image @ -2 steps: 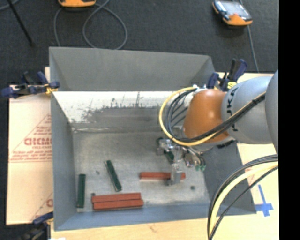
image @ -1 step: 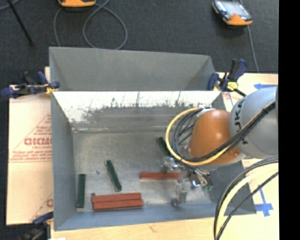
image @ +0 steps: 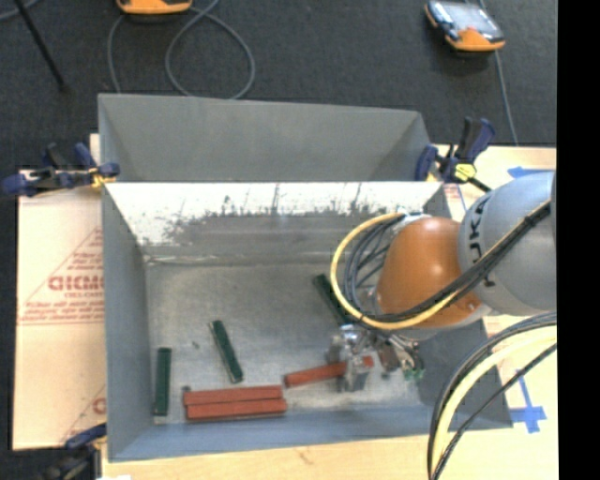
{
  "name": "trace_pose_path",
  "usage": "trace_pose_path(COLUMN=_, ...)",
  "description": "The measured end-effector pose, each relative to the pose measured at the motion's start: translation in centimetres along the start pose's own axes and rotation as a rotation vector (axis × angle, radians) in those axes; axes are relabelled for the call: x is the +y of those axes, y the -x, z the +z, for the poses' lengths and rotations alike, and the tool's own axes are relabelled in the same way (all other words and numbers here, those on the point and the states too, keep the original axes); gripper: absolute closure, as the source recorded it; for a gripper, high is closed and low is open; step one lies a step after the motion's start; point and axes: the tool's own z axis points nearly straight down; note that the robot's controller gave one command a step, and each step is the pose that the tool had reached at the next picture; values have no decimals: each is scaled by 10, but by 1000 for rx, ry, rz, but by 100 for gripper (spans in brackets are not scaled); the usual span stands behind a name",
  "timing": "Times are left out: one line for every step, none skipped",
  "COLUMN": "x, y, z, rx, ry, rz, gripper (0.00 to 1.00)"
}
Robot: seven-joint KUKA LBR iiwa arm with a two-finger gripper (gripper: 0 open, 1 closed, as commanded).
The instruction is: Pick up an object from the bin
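End effector (image: 353, 366): low in the bin, near the floor, in the front right part. Its aperture cannot be read from this view. Whether it has hold of anything cannot be told either.

Nearest thing: thin red-brown bar (image: 312, 377), lying flat and nearly level. Its right end runs up to the end effector and seems to meet it. Contact is not certain.

Just right of the end effector: a small green bit (image: 413, 374), too small to identify.

Above the end effector: orange wrist cover (image: 420, 270), with a yellow cable loop (image: 339, 267) around its left side. A dark green piece (image: 325, 290) sticks out from under that loop, partly hidden.

Further left on the floor:
- two red-brown bars side by side, level, near the front wall, just left of and below the thin bar, apart from it;
- dark green stick (image: 226, 351), tilted, mid-floor;
- second dark green stick (image: 162, 381), upright in the view, close to the left wall.

Grey metal bin (image: 262, 141): the back wall carries dark scuff marks along its upper band.

Surroundings: pale wooden desk (image: 281, 463) under the front rim. Dark floor (image: 309, 56) beyond the back wall, with loose cables and two orange-and-black devices (image: 466, 23) on it.
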Motion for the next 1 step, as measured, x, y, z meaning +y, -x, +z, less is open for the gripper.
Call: trace_pose_path(x=-35, y=12, z=-171, rx=-9, ry=-3, rz=31, gripper=100)
